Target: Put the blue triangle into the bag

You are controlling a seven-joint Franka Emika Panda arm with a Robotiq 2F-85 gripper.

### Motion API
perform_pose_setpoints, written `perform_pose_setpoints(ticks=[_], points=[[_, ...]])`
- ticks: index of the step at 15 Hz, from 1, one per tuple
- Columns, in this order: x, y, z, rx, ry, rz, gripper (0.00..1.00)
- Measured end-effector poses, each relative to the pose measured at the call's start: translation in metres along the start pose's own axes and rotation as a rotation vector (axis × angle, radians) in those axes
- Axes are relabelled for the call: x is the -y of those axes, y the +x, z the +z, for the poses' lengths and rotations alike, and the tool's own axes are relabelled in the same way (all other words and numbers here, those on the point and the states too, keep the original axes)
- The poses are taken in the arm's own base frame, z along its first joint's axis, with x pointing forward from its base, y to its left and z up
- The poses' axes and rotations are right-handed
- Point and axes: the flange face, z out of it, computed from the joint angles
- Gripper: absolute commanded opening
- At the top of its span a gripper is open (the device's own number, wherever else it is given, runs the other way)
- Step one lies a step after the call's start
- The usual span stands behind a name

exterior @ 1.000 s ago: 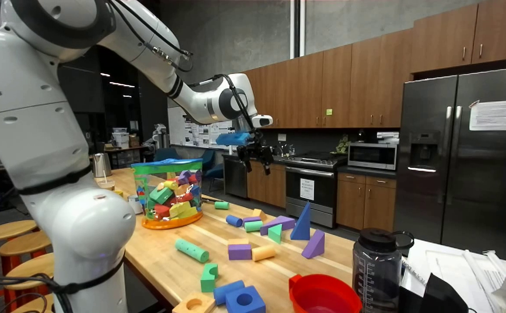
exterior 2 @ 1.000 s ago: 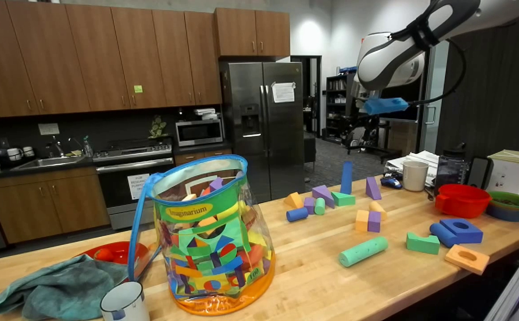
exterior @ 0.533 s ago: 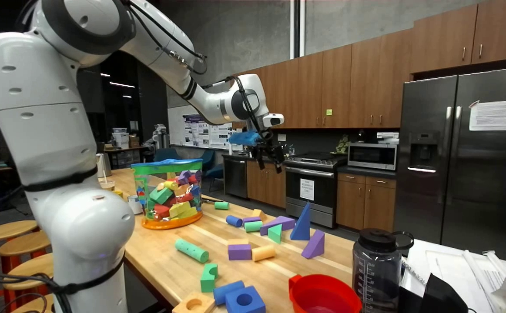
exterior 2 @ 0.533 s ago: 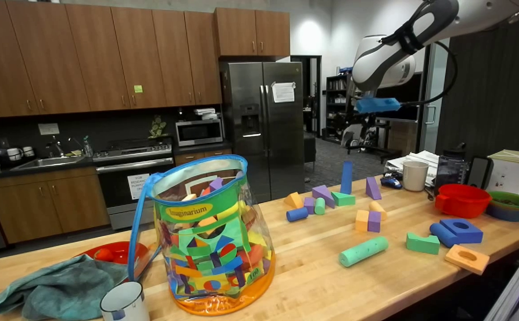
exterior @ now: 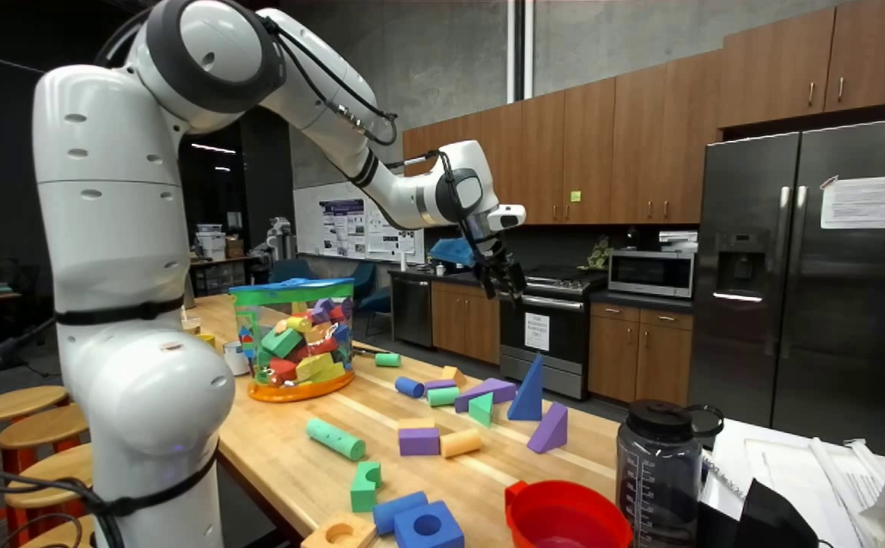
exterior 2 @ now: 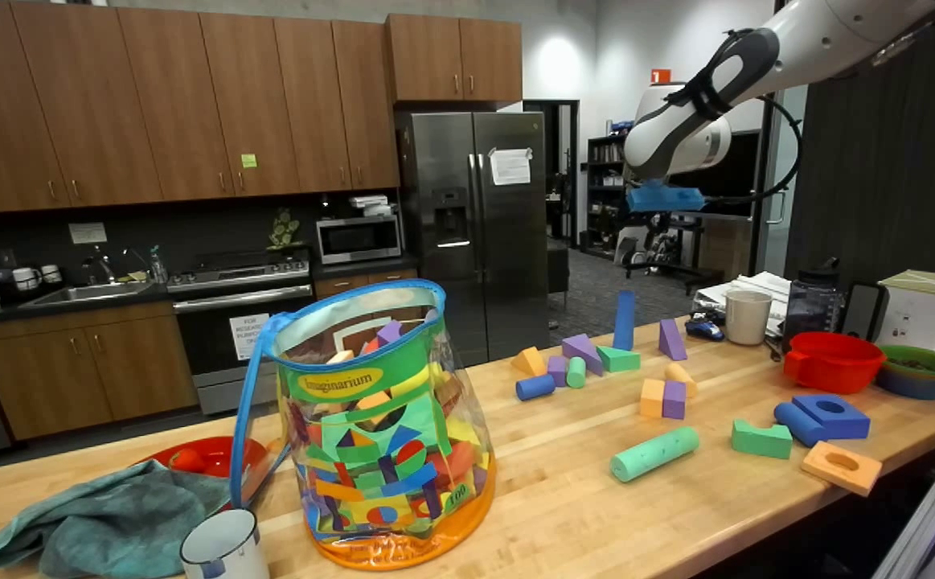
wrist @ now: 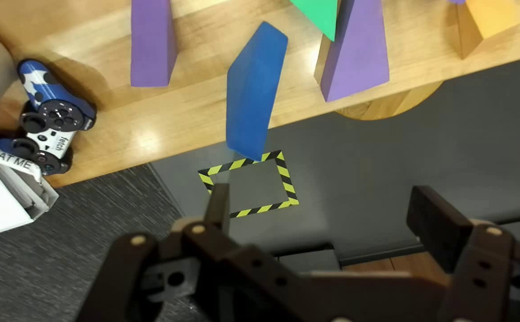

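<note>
Your tool [wrist: 321,208] stands wide in the wrist view, with the blue triangle [wrist: 255,89] apart from it, between two purple blocks [wrist: 358,58]. In an exterior view, you see the blue triangle upright near the far edge of the counter [exterior: 480,479], lower than the tool. In an exterior view, the bag [exterior 2: 403,366], crowded with blocks [exterior 2: 389,331], stands well apart from the blue triangle.

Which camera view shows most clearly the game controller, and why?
The wrist view. The game controller is large there, seen from above, and its word "fetch" can be read. In an exterior view it is only a small blue shape beside a pale mug. I cannot find it in any further view.
</note>
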Motion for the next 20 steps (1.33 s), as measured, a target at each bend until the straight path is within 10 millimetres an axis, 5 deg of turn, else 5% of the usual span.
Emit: perform_pose_setpoints(ticks=[13, 20], points=[[-0.02, 0.051, 0.049, -0.047, -0.086, 0.07, 1.0], [-0.018, 0.05, 0.083, -0.022, -0.113, 0.057, 1.0]])
